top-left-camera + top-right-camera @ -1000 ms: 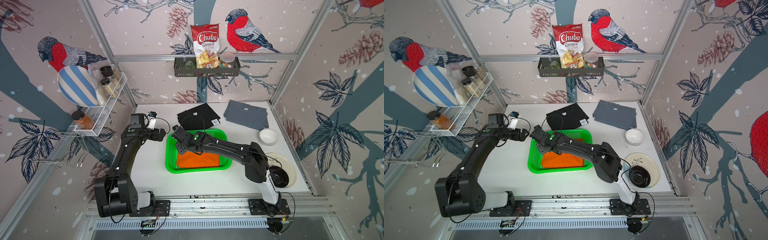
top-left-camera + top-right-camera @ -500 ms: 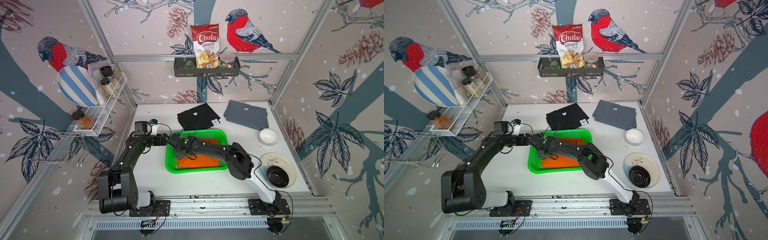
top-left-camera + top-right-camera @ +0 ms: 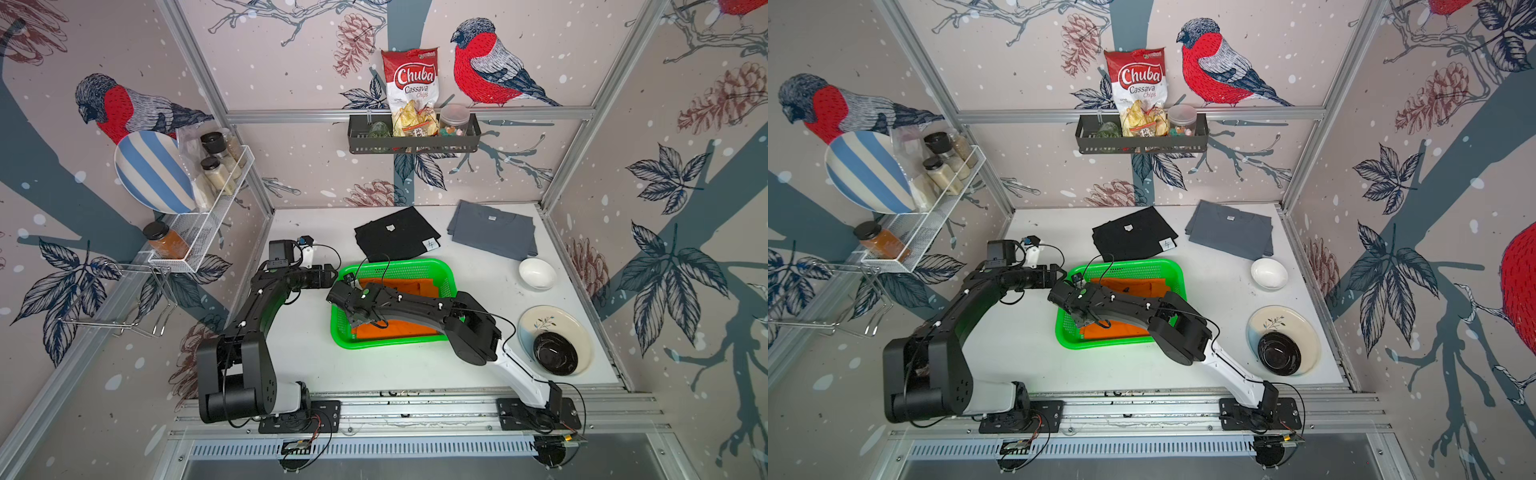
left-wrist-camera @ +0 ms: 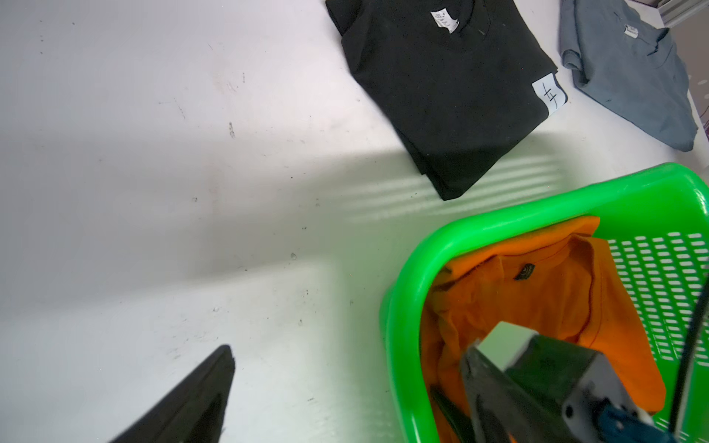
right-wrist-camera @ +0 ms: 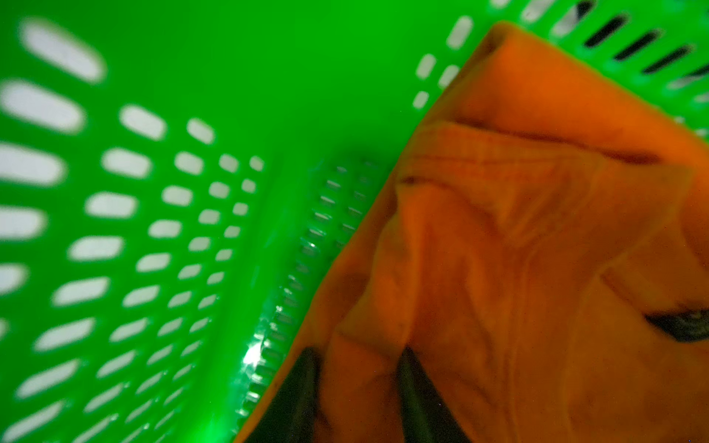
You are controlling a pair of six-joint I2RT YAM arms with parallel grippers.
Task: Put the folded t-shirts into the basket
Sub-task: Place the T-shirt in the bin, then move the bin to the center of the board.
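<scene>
The orange t-shirt lies rumpled inside the green basket at mid-table. My right gripper reaches down into the basket's left end. In the right wrist view its fingers stand part open at the orange t-shirt beside the basket wall. My left gripper hangs wide open at the basket's far left corner, holding nothing. The black t-shirt and the grey t-shirt lie flat on the table behind the basket.
A white bowl and a plate carrying a black bowl sit right of the basket. A white mesh rack hangs on the left wall. A black shelf hangs on the back wall.
My right gripper has slid from the basket's far left end toward its front and dipped lower. My left gripper has dipped lower beside the basket's corner.
</scene>
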